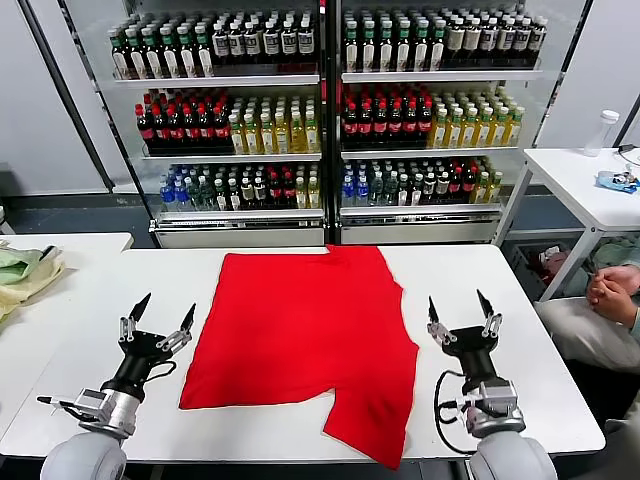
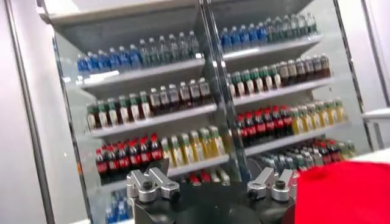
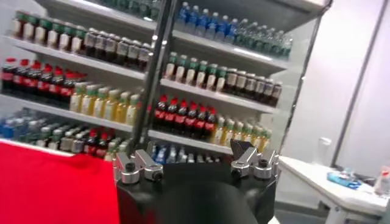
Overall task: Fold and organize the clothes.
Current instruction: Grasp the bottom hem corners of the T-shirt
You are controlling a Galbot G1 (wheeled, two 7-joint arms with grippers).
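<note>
Red T-shirt point(image 1: 300, 340) lies flat on bench point(image 1: 500, 290), between left gripper point(image 1: 158, 318) and right gripper point(image 1: 460, 312); both grippers spread wide, empty, just beside its edges.

A bright red T-shirt point(image 1: 300, 335) of matt, soft-looking cloth lies on a smooth white tabletop point(image 1: 100, 300) with a faint sheen. The left claw point(image 1: 158, 322) and right claw point(image 1: 462, 309) show dull black fingers on brushed silvery metal knuckles. A crumpled pale green cloth heap point(image 1: 22, 272) looks matt. Behind, glossy bottles point(image 1: 230, 120) fill glass-fronted, metal-framed shelves point(image 1: 322, 75).
</note>
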